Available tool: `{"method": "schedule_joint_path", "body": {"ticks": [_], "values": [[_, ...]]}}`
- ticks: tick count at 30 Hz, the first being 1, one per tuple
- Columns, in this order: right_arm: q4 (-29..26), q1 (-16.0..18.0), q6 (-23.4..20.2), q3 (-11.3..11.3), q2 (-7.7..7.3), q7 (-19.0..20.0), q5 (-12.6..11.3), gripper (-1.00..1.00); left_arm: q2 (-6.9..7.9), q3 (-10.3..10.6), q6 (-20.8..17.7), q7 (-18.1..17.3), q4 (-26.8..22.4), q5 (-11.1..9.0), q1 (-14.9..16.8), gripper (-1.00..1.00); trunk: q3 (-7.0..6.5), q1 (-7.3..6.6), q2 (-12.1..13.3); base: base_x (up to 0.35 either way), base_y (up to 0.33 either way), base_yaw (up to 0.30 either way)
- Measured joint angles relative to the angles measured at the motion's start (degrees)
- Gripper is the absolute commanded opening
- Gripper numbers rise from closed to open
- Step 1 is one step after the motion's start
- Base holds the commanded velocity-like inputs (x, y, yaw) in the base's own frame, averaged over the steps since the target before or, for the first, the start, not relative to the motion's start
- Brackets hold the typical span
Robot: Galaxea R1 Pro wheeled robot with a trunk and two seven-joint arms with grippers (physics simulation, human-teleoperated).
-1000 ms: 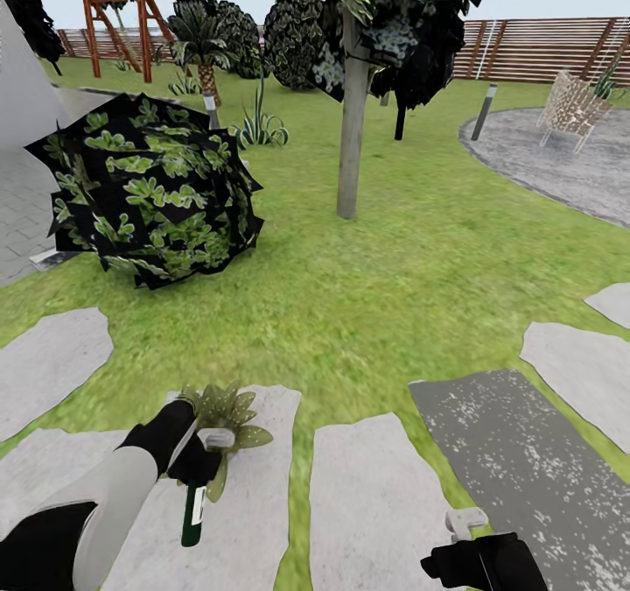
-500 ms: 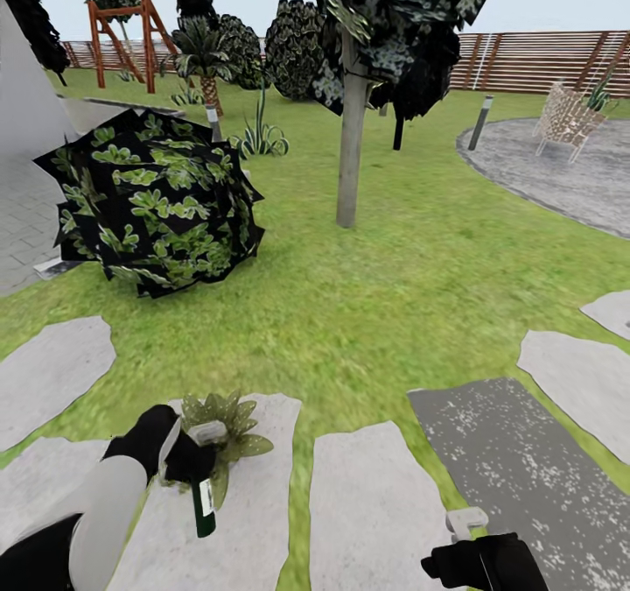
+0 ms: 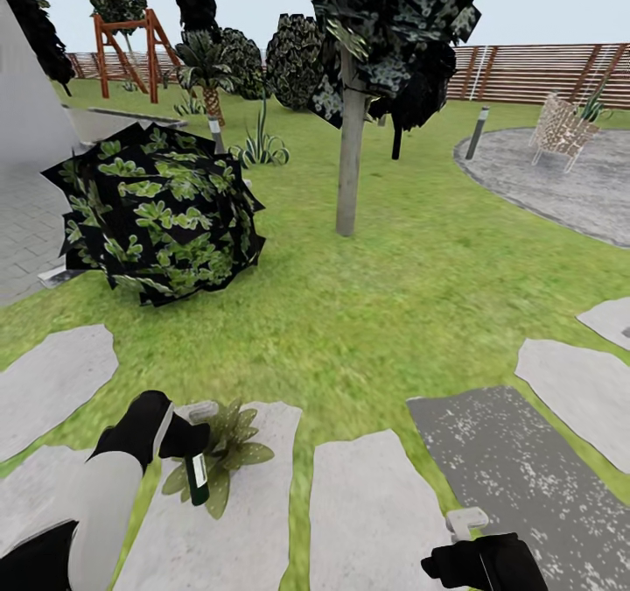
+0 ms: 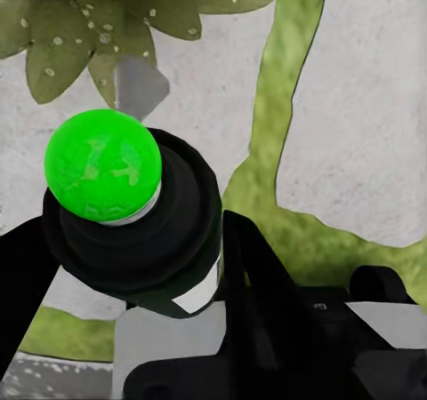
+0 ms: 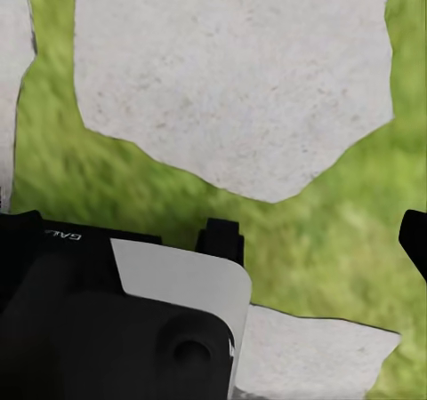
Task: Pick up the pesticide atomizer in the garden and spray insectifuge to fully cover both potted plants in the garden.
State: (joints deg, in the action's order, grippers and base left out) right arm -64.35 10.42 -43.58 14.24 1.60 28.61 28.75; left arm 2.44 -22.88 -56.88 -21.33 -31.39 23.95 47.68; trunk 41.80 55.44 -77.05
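At the lower left of the head view, the left gripper [image 3: 179, 440] is clenched around the pesticide atomizer [image 3: 197, 473], just above a potted plant [image 3: 229, 445] on a pale stepping stone [image 3: 254, 521]. The right gripper [image 3: 465, 521] is at the bottom right; whether its fingers are apart I cannot tell.

Flat even daylight, soft renders

Partial lettering "GAL" reads on the right claw [image 5: 222, 240] housing.

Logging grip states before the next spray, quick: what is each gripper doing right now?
Left gripper: closed on the pesticide atomizer, beside a potted plant.
Right gripper: holds nothing visible; open or shut cannot be told.
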Motion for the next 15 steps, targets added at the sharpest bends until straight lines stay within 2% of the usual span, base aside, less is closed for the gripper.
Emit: {"method": "schedule_joint_path", "body": {"ticks": [5, 15], "values": [[0.0, 0.0, 0.0, 0.0, 0.00, 0.0, 0.0, 1.00, -0.03, 0.1, 0.0, -0.1, 0.0, 0.0, -3.3, -1.00, -1.36, -1.10, 2.0, 0.000, 0.000, 0.000], [0.0, 0.0, 0.0, 0.0, 0.00, 0.0, 0.0, 1.00, -0.03, 0.0, 0.0, -0.1, 0.0, -0.1, -3.7, -1.00, -4.08, -3.30, 6.0, 0.000, 0.000, 0.000]]}}
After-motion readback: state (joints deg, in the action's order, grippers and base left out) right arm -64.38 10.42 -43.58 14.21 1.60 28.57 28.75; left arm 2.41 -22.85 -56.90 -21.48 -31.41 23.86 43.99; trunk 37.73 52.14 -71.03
